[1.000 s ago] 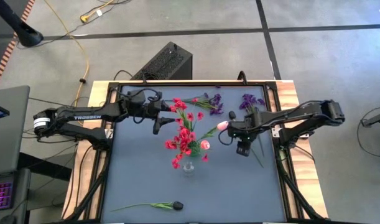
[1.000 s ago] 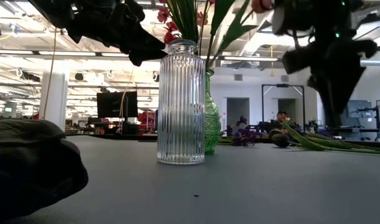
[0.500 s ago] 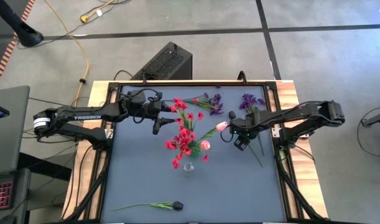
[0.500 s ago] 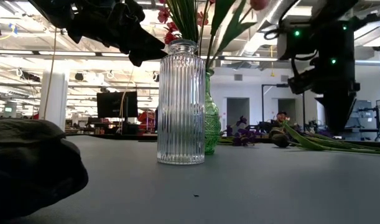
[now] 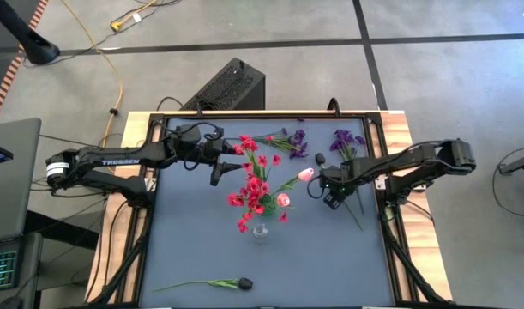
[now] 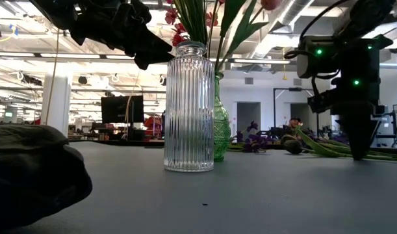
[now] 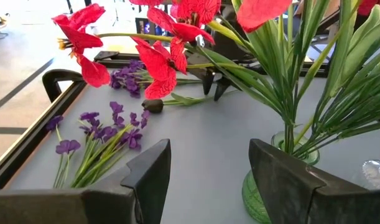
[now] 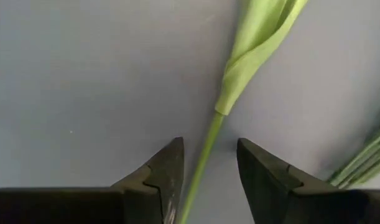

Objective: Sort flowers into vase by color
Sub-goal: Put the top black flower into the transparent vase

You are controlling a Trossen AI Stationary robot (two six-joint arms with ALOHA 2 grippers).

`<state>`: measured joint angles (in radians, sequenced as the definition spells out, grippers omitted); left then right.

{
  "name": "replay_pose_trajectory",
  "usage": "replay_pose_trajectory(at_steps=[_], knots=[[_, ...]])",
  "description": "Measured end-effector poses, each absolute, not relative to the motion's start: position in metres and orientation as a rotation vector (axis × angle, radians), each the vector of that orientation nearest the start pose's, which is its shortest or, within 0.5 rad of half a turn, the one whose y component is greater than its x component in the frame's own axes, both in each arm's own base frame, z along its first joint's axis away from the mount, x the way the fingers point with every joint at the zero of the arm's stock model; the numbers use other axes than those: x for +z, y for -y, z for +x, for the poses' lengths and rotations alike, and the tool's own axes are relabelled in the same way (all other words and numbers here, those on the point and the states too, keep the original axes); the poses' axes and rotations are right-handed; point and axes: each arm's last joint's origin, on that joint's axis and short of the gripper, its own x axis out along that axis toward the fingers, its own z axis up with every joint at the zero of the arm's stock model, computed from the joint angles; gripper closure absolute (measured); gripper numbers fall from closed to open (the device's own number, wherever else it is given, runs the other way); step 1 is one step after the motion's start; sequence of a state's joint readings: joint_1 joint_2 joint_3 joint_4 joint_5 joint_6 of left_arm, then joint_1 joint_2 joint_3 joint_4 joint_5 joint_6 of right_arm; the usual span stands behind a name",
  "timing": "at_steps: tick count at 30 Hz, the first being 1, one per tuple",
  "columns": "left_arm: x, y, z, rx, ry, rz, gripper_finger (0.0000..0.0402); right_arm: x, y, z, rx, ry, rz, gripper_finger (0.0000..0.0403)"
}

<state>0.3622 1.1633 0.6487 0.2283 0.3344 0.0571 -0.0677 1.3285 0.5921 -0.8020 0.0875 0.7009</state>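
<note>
Right claw [image 8: 205,171] has dropped to the bench [image 5: 313,257] near its right edge, its fingers narrowed but still apart astride a green tulip stem [image 8: 202,155], not yet pinching. Likely the next pick is beginning. Left claw [image 7: 205,171] stays open beside the green vase [image 7: 264,186].
</note>
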Motion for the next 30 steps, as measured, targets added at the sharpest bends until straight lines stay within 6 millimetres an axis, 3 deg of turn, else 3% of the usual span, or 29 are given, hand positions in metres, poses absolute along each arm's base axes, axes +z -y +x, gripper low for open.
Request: replay_pose_trajectory(at_steps=[5, 14, 17, 23, 30], knots=[[0.251, -0.079, 0.237, 0.020, -0.270, -0.042, 0.0196, 0.136, 0.014, 0.175, -0.680, -1.437, 0.559, 0.0255], [0.251, -0.080, 0.237, 0.021, -0.268, -0.050, 0.0196, 0.138, 0.007, 0.180, -0.646, -1.409, 0.559, 0.0380], [0.251, -0.080, 0.237, 0.022, -0.268, -0.055, 0.0196, 0.145, 0.004, 0.186, -0.622, -1.384, 0.552, 0.0388], [0.250, -0.079, 0.236, 0.023, -0.275, -0.062, 0.0196, 0.175, -0.010, 0.196, -0.530, -1.239, 0.519, 0.0384], [0.250, -0.079, 0.236, 0.023, -0.274, -0.060, 0.0196, 0.219, -0.028, 0.175, -0.532, -0.927, 0.491, 0.0385]])
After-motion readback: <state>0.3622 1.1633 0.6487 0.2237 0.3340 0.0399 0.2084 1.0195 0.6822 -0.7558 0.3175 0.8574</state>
